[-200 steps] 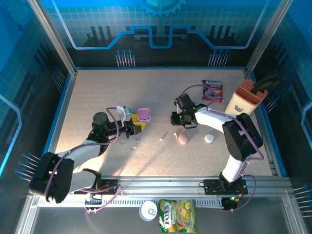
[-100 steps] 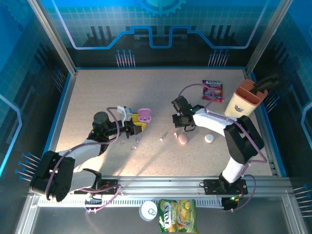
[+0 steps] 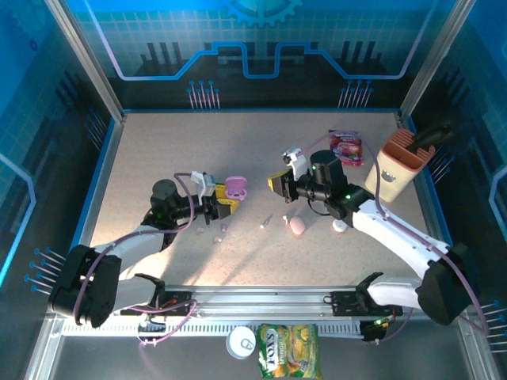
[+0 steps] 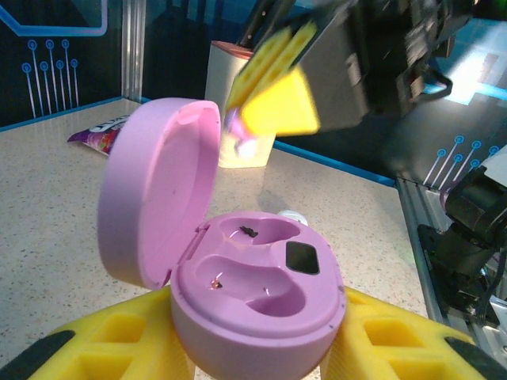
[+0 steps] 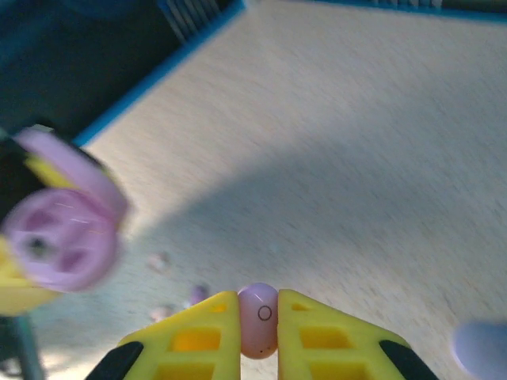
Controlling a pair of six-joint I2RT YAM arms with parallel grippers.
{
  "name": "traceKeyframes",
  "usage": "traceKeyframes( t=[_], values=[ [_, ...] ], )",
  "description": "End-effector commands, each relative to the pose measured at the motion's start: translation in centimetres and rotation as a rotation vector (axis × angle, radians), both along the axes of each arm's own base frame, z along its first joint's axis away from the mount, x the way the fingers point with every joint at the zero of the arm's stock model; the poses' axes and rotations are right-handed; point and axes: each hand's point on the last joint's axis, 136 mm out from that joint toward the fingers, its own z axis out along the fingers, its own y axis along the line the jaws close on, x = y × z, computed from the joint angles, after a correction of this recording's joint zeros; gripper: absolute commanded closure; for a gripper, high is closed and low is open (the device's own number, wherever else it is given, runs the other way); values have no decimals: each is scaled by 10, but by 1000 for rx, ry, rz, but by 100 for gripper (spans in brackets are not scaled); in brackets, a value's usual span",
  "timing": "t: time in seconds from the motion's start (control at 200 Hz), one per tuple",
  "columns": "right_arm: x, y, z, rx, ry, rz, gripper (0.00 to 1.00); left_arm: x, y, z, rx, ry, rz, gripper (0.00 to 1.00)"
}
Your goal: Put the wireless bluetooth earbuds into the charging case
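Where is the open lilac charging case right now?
The lilac case is left of centre in the top view, clamped in the left gripper, lid open; the right gripper, holding an earbud, hovers just to its right.

2 white arms (image 3: 398, 240), lilac cables (image 3: 184, 179), yellow fingers (image 5: 196, 335)

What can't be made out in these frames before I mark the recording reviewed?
Right wrist view: the held earbud is half hidden inside the right end effector; orientation unclear.
Right wrist view: blur smears the open lilac charging case; sockets unreadable.
Top view: the loose earbuds by the left end effector are too small to tell colours.
Left wrist view: the right end effector is blurred; its load is unclear.
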Motion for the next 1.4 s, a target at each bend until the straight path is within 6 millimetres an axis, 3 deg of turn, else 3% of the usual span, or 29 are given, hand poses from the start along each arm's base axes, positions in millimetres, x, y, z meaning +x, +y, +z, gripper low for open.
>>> traceKeyframes(
  t=[0.0,0.12,0.23,0.53,0.965,1.396],
  values=[
    [-28,24,38,118,-95,211,87,-3,-1,12,-1,-56,-39,60],
    [-42,39,55,124,-150,300,87,-4,-2,12,0,-56,-44,61],
    [-48,52,58,98,-165,347,87,-6,-2,13,-3,-56,-49,61],
    [-39,81,41,28,-156,376,87,-8,-1,14,-12,-56,-47,61],
    [-33,83,7,-54,-105,357,87,-6,0,13,-13,-50,-29,61],
    [-34,83,-6,-88,-83,374,85,-4,1,13,-13,-51,-14,61]
  ],
)
